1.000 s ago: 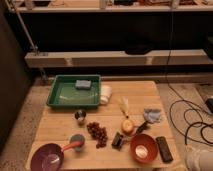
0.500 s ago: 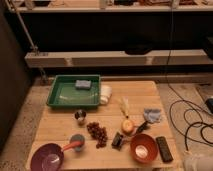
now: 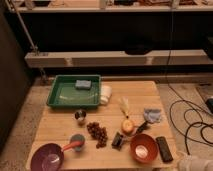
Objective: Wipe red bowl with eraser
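Wooden slatted bench [image 3: 145, 95] seen from above and in front, with the task's things along its near right edge. We see the round orange-red plastic bowl [image 3: 144, 148], its inside paler, standing upright near the front right corner. The flat, dark, elongated rectangular eraser [image 3: 163, 148] lies on the bench just to the right of this bowl, its long side running roughly front to back; we cannot tell whether the two touch. The robot's pale claw [image 3: 192, 162] shows only partly at the lower right corner, off the bench edge and near the eraser, apart from it. We cannot tell how far the claw is open, and we see nothing in its hold. A small black squarish object [image 3: 118, 140] lies just left of the bowl, and behind it sits a rounded orange-yellow item [image 3: 128, 126]. A crumpled blue-grey cloth [image 3: 152, 116] lies further back on the right. Near the middle we note a cluster of small brown pieces [image 3: 97, 134] and a small metallic cup [image 3: 80, 116]. A round purple bowl [image 3: 47, 157] stands at the front left corner. At the back left sits a green rectangular tray [image 3: 65, 94] holding a blue sponge [image 3: 82, 84], with a white cylindrical object [image 3: 105, 94] at its right side. Dark cables [image 3: 192, 120] lie on the floor to the right.
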`<state>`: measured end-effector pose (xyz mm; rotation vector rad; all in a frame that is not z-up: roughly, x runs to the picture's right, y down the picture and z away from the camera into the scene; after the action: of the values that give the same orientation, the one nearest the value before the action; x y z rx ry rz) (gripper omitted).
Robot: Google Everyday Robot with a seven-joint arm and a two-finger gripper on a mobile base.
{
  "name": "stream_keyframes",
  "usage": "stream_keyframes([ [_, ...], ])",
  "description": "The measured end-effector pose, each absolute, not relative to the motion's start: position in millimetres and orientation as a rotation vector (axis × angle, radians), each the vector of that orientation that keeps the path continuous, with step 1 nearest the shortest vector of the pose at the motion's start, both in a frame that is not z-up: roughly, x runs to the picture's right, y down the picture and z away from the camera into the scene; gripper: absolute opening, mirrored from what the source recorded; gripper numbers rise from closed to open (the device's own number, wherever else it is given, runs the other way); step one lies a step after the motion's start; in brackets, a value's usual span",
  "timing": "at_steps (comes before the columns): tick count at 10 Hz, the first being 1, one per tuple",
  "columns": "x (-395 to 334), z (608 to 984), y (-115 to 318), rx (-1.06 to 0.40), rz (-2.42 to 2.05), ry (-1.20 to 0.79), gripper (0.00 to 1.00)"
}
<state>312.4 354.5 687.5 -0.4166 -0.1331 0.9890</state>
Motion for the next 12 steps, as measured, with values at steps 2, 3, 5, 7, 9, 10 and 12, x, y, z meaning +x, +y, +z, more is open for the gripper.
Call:
stream_keyframes([
  [2, 310, 697, 356, -0.392, 0.978, -0.149, 0.80],
  [3, 308, 701, 353, -0.379, 0.968, -0.156, 0.80],
  [5, 305, 708, 349, -0.355, 0.946, -0.160, 0.80],
  [7, 308, 716, 347, -0.341, 0.944, -0.150, 0.80],
  [9, 311, 724, 345, -0.346, 0.959, -0.144, 0.80],
  [10, 317, 729, 343, -0.359, 0.992, -0.138, 0.80],
  [12, 323, 734, 338, -0.384, 1.038, -0.130, 0.80],
])
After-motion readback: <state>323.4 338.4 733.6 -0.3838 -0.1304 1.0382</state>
